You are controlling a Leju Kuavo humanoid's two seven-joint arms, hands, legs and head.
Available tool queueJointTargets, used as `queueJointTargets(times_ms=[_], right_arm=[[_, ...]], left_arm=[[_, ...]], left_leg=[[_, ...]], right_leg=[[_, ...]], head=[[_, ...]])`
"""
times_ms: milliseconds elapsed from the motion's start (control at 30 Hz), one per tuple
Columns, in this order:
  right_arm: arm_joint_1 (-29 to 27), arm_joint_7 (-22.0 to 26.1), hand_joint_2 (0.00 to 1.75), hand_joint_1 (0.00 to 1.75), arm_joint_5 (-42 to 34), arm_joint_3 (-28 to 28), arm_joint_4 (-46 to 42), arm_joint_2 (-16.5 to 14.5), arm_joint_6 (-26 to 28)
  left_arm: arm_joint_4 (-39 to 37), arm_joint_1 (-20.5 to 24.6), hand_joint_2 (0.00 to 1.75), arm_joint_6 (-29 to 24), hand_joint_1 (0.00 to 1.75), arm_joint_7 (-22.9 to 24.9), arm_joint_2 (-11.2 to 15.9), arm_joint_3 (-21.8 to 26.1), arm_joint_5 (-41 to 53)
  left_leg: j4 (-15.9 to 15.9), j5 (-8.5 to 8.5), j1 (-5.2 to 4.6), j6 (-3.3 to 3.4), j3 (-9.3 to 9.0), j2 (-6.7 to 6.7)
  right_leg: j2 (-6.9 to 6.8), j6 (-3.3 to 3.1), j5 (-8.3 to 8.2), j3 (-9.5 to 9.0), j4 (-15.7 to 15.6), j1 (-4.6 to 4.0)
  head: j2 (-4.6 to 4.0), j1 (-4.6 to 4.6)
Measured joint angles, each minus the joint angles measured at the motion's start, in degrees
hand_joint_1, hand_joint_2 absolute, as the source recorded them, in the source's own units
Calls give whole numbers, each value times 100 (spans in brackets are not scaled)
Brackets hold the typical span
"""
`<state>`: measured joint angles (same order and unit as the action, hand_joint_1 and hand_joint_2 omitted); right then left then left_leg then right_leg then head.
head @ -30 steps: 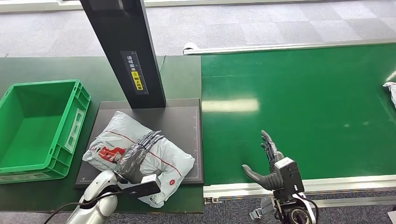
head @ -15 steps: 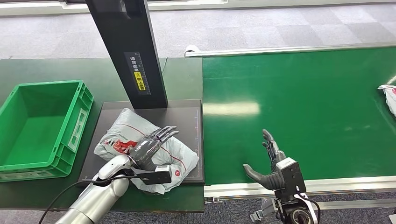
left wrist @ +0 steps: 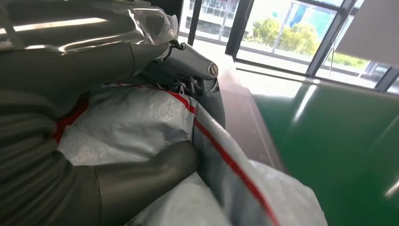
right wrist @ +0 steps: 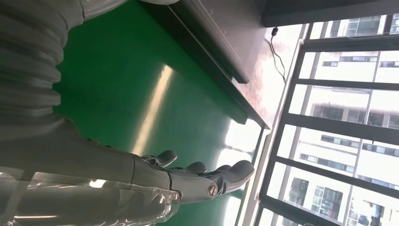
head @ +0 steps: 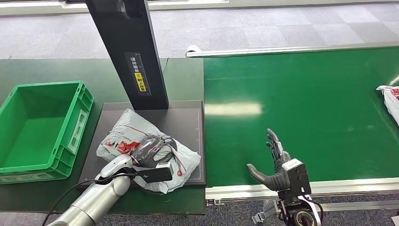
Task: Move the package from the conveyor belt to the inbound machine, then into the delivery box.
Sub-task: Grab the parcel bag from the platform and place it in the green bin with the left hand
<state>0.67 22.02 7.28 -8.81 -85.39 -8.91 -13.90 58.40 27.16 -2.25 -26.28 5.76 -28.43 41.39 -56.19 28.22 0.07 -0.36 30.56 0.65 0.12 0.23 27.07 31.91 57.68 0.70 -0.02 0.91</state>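
Note:
A grey plastic package (head: 136, 136) with red print lies on the black plate of the inbound machine (head: 188, 122), below its black column. My left hand (head: 151, 149) grips the package from above, fingers curled into the bag. In the left wrist view the thumb and fingers (left wrist: 179, 56) close around the crumpled package (left wrist: 141, 122). My right hand (head: 273, 162) is open above the near edge of the green conveyor belt (head: 301, 99), fingers spread and holding nothing; the right wrist view shows its fingers (right wrist: 197, 176) extended over the belt.
An empty green delivery box (head: 37, 127) stands left of the machine plate. A second package (head: 389, 96) lies on the belt at the right edge. The machine's black column (head: 127, 47) rises just behind the plate.
My left hand's fingers, stretched flat over the package before, have curled in and now grip it. The right hand has barely moved.

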Motion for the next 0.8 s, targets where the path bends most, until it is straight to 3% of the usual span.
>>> queueJointTargets(times_ms=[200, 600, 667, 800], right_arm=[[-1, -61, 175, 0, 2, -36, -130, -27, 42], [-8, -97, 175, 0, 10, -175, -313, -115, 68], [-19, -92, 175, 0, -9, -185, -313, -115, 61], [-82, 26, 175, 0, -127, -178, -279, -84, 73]], left_arm=[[599, 27, 175, -36, 175, 80, 220, -10, -119], [665, 177, 175, -59, 175, 41, 226, -167, -155], [727, 173, 175, -347, 175, 5, 240, -176, 36], [1433, 182, 175, -1447, 175, 182, 435, -80, 572]], left_leg=[[-1, 0, 0, -1, 27, -3], [-1, 1, 0, 0, 42, -4], [-1, 1, 1, -1, 45, -4], [-1, 0, 3, -1, 57, -3]], right_leg=[[2, -1, 0, 32, 0, -1], [5, 0, 0, 48, 0, 0], [5, -1, 0, 50, 0, -1], [5, -1, 0, 58, 2, -3]], head=[[0, 1], [0, 1], [0, 1], [0, -1]])
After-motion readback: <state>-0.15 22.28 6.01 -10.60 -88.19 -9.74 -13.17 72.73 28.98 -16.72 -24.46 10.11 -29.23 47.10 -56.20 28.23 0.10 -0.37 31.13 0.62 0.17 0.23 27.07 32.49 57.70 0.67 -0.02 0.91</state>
